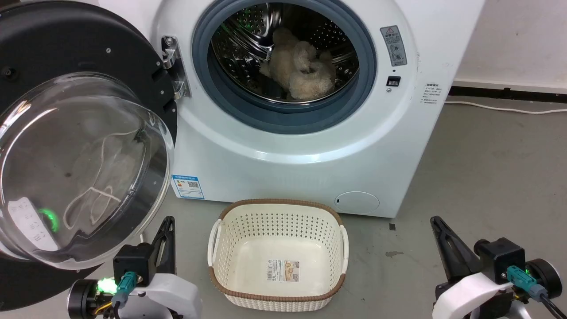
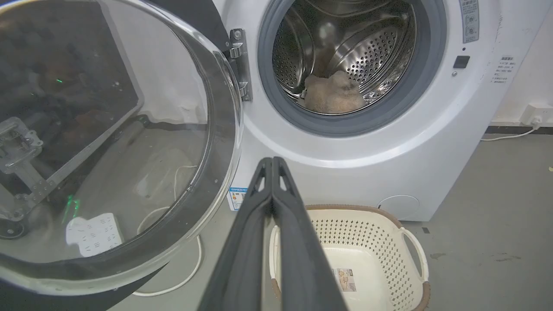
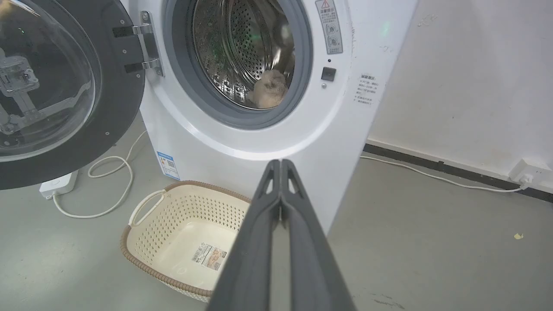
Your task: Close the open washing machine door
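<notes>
Left end effector (image 1: 168,222) near open door (image 1: 82,146)

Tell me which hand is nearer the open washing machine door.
Left. The left hand sits close beside the lower edge of the washing machine door, fingers shut. The right hand is well away, on the far side of the basket.

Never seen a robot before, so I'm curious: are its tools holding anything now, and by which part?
Nothing is held. The left tool and right tool are both shut empty, clear of the open washing machine door.
</notes>
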Available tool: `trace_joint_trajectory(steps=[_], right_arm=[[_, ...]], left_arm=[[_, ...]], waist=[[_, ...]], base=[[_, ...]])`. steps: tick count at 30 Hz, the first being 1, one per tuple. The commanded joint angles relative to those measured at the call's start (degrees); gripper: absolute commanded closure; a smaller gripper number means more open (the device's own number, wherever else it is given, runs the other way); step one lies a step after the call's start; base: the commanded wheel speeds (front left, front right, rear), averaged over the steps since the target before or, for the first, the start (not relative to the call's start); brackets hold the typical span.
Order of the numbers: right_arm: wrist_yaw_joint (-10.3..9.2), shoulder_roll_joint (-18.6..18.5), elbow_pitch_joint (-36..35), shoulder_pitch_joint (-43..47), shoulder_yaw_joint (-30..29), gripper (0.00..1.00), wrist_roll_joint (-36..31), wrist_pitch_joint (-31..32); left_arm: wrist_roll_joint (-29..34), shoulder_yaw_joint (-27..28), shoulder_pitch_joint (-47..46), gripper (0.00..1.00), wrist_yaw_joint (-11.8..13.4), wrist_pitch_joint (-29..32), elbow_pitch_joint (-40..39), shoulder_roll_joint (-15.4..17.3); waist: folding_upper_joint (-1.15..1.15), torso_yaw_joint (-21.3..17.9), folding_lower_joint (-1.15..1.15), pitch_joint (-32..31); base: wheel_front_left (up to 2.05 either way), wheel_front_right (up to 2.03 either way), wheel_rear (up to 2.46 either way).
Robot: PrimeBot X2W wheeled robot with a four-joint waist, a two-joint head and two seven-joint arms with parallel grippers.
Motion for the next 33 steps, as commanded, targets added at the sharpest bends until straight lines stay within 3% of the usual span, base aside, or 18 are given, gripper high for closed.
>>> trace_joint_trajectory(steps=[1,2,3,21,33], right_arm=[[0.05,0.3,-0.3,0.4,0.0,1.00,0.3,0.1],[0.05,0.3,-0.3,0.4,0.0,1.00,0.3,0.1],[0.00,0.0,0.0,0.0,0.0,0.00,0.0,0.0],[0.01,0.0,-0.1,1.1,-0.4,0.00,1.7,-1.7],[0.01,0.1,-0.3,2.4,0.3,0.00,2.8,-3.4]], left_arm=[[0.1,0.0,0.6,1.00,-0.2,0.0,-0.2,0.0],[0.1,0.0,0.6,1.00,-0.2,0.0,-0.2,0.0],[0.0,0.0,0.0,0.00,0.0,0.0,0.0,0.0],[0.0,-1.0,0.3,0.00,0.2,-1.7,0.0,0.1],[-0.1,-1.9,1.0,0.00,0.2,-3.4,0.0,0.6]], waist=[[0.00,0.0,0.00,0.0],[0.00,0.0,0.00,0.0],[0.00,0.0,0.00,0.0],[0.00,0.9,0.00,-0.2],[0.00,5.6,0.00,-1.1]], base=[[0.00,0.00,0.00],[0.00,0.00,0.00],[0.00,0.00,0.00],[0.00,0.00,0.00],[0.00,0.00,0.00]])
